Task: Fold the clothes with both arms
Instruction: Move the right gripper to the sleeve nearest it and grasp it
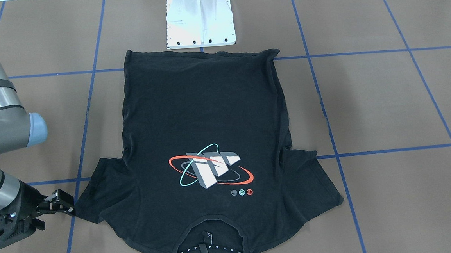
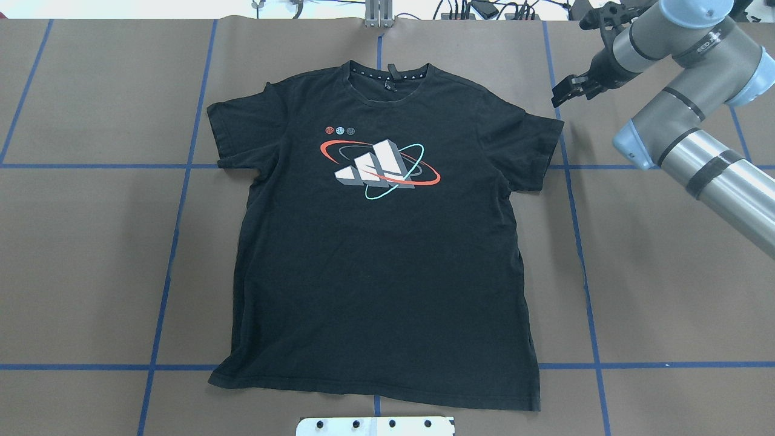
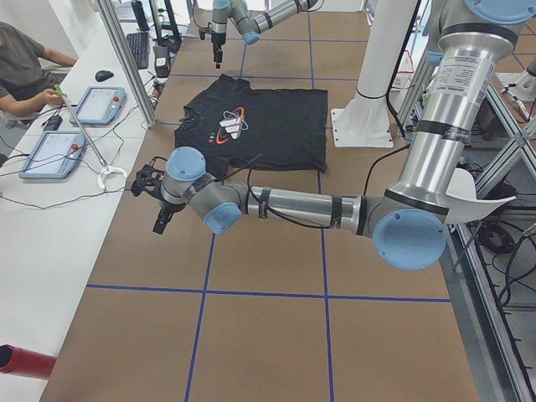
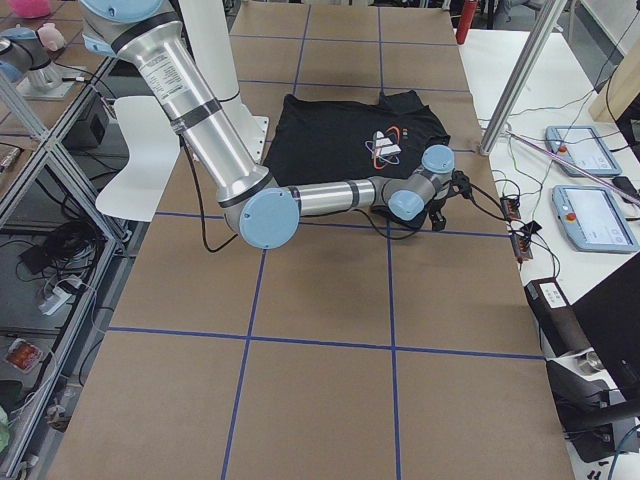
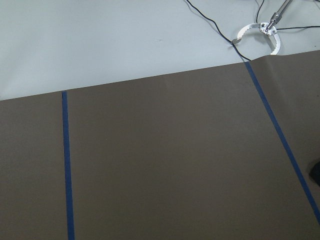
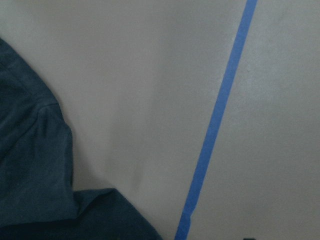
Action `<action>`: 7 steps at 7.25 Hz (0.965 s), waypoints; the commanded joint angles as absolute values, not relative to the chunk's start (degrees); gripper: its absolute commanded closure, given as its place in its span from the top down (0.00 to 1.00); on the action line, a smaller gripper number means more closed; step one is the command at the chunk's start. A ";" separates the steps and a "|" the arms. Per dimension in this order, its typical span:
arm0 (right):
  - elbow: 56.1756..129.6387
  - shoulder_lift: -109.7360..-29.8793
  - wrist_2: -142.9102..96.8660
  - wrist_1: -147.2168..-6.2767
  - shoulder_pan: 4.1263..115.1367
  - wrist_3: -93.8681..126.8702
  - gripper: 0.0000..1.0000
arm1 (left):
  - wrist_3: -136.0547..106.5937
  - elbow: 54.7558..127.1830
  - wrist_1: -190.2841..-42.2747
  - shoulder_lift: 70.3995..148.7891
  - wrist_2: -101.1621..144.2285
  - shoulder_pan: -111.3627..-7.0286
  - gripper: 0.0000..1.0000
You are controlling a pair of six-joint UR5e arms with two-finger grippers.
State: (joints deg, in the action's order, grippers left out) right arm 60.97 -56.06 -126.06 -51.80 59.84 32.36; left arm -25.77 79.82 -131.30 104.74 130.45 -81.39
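The black T-shirt (image 2: 375, 260) lies flat on the brown table with its print (image 2: 378, 163) up and its collar on the far side from the robot. The shirt also shows in the front-facing view (image 1: 205, 116). My right gripper (image 2: 570, 92) hovers just off the sleeve on the robot's right, open and holding nothing; it appears again low at that sleeve's tip (image 1: 58, 215). The right wrist view shows only that sleeve's edge (image 6: 30, 165) and blue tape. My left gripper (image 3: 159, 221) hangs well off the shirt's other side near the table's far edge, holding nothing; I cannot tell whether it is open.
The white pedestal base (image 1: 200, 22) stands at the shirt's hem. Blue tape lines (image 2: 581, 254) grid the table. Beyond the far edge is a white bench with tablets (image 3: 50, 155), cables, a white ring (image 5: 260, 35) and a seated person (image 3: 21, 67).
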 commanded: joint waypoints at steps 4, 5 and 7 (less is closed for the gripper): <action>57.83 -55.63 -126.47 -51.94 57.04 32.52 0.72 | -26.37 79.63 -131.22 105.38 130.43 -81.39 1.00; 57.48 -55.55 -126.56 -52.03 57.04 32.52 0.60 | -26.37 79.72 -131.31 105.38 130.43 -81.39 1.00; 57.48 -55.55 -126.65 -52.03 56.87 32.61 0.30 | -26.72 79.63 -131.22 105.82 130.43 -81.39 1.00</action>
State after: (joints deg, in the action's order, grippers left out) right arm 57.55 -55.56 -126.57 -52.05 56.93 32.54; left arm -26.48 79.69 -131.25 105.63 130.43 -81.39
